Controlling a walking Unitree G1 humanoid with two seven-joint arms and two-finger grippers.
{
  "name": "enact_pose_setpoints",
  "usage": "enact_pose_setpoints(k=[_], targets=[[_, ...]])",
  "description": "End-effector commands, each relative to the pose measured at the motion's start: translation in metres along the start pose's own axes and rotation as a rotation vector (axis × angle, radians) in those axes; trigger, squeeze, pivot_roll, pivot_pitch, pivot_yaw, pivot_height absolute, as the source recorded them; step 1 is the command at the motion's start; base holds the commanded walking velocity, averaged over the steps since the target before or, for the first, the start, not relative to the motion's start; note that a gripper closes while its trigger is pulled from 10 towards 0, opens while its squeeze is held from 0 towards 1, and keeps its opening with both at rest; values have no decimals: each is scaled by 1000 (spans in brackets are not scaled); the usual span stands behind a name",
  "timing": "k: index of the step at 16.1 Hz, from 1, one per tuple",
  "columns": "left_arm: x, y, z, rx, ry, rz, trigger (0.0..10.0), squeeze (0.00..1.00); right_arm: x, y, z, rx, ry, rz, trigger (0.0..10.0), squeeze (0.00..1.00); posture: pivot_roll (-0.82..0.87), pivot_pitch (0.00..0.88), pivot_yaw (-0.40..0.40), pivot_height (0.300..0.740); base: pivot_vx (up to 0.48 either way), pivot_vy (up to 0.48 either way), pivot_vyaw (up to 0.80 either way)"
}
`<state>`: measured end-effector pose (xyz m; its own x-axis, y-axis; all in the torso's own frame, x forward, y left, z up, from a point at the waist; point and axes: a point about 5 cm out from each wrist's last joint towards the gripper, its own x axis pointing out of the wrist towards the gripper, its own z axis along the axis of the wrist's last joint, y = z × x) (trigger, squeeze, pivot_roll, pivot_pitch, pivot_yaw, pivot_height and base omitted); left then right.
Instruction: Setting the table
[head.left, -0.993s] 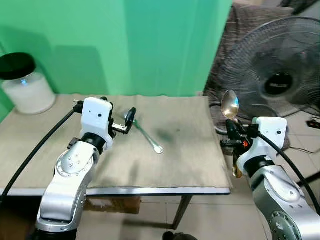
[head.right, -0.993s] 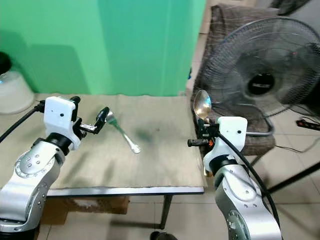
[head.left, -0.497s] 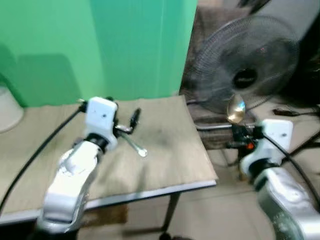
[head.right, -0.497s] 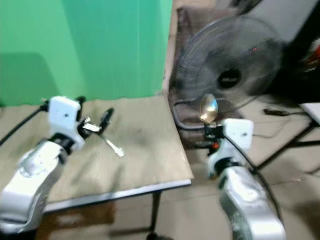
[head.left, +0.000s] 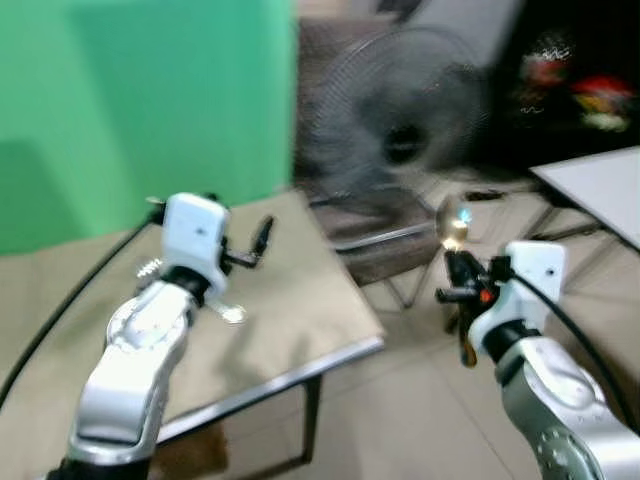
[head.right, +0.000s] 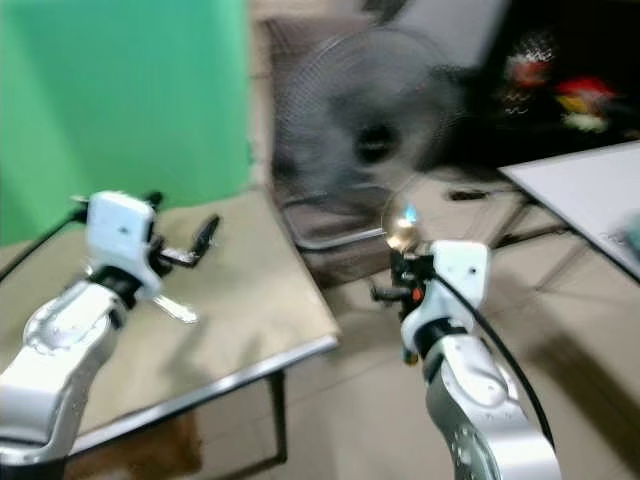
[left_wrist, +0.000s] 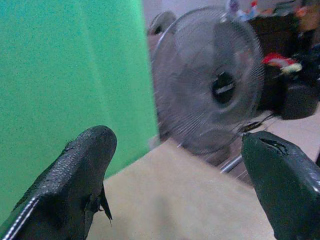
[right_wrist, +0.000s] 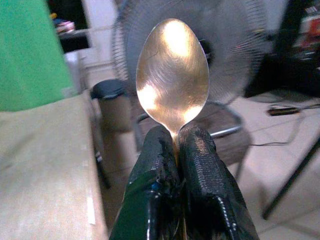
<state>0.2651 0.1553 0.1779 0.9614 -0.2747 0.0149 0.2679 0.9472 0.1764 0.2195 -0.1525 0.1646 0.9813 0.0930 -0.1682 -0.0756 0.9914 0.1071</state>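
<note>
The right gripper (right_wrist: 177, 150) pinches the neck of a spoon (right_wrist: 172, 75) between its jaws, bowl upright, off the counter's (head.left: 300, 300) edge and in front of the standing fan (head.left: 400, 130). The left gripper (left_wrist: 175, 165) hovers above the cloth-covered counter with its jaws spread wide and nothing between them. A second utensil (head.left: 232, 313) lies on the counter just below the left gripper, too blurred to tell what kind. A green wall (head.left: 140, 100) stands behind the counter.
</note>
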Motion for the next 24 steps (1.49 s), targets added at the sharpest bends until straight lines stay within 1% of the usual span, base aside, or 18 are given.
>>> enact_pose_setpoints(k=[1, 4, 7, 9, 11, 16, 19, 21, 24], targets=[[2, -6, 2, -10, -8, -24, 10000, 0, -1, -7, 5, -10, -21, -34, 10000, 0, 23, 0, -14, 740, 0, 0, -800], [5, -6, 3, -26, -24, -15, 10000, 0, -1, -11, 10, -44, -48, -90, 10000, 0, 11, 0, -4, 740, 0, 0, -800], [7, -6, 4, -23, -32, -9, 10000, 0, -1, -14, 12, -88, -64, -140, 10000, 0, 8, 0, 1, 740, 0, 0, -800], [8, -6, 5, -21, -33, -16, 10000, 0, -1, -14, 12, -86, -65, -143, 10000, 0, 6, 0, 5, 740, 0, 0, -800], [9, -8, 4, -24, -33, -34, 10000, 0, -2, -12, 12, -67, -54, -116, 10000, 0, 6, 0, 5, 740, 0, 0, -800], [9, -6, 2, -26, -22, -32, 10000, 0, -2, -11, 10, -52, -37, -109, 10000, 0, 3, 0, 6, 740, 0, 0, -800], [10, -6, 2, -20, -29, -30, 10000, 0, -1, -10, 9, -51, -30, -114, 10000, 0, 5, 0, 3, 740, 0, 0, -800], [11, -5, 3, -27, -42, -38, 10000, 0, -1, -11, 7, -51, -19, -139, 10000, 0, 4, 0, 3, 740, 0, 0, -800], [12, -6, 3, -37, -41, -58, 10000, 0, -1, -15, 10, -64, -33, -161, 10000, 0, 0, 0, 7, 740, 270, 0, -179]])
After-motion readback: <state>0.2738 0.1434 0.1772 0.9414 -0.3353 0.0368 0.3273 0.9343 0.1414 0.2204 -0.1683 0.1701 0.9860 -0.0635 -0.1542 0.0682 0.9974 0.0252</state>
